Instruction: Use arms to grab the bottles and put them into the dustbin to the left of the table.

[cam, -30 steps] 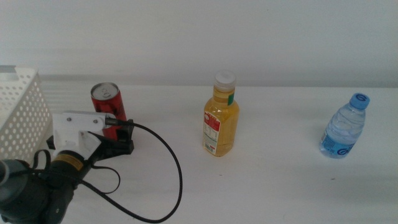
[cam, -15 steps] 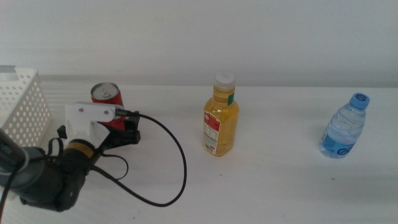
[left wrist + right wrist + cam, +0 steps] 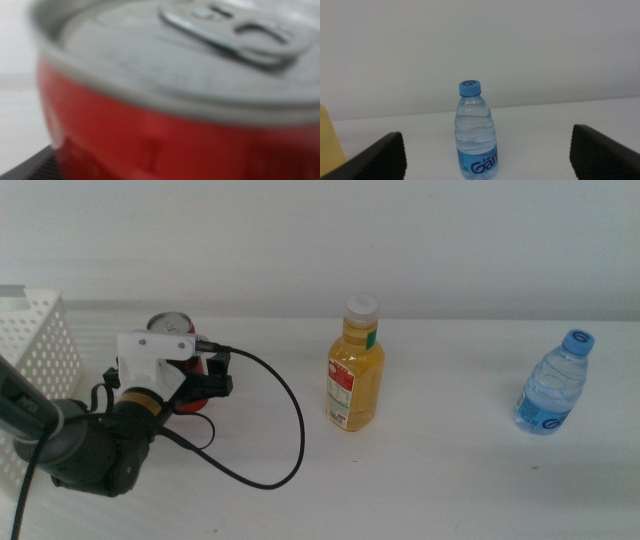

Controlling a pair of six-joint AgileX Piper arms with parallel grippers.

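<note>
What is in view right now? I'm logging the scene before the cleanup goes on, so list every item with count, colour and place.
can: one, red with a silver top, left part of the table, upright, mostly hidden behind the left gripper
juice bottle: one, yellow with a white cap, mid-table, upright
water bottle: one, clear with a blue cap, right side, upright
dustbin: one, white and perforated, at the left edge
table: one, white
cable: one, black, looping from the left gripper over the table
left gripper: white housing, dark jaws, at the can
right gripper: dark jaws open, facing the water bottle from a distance
</note>
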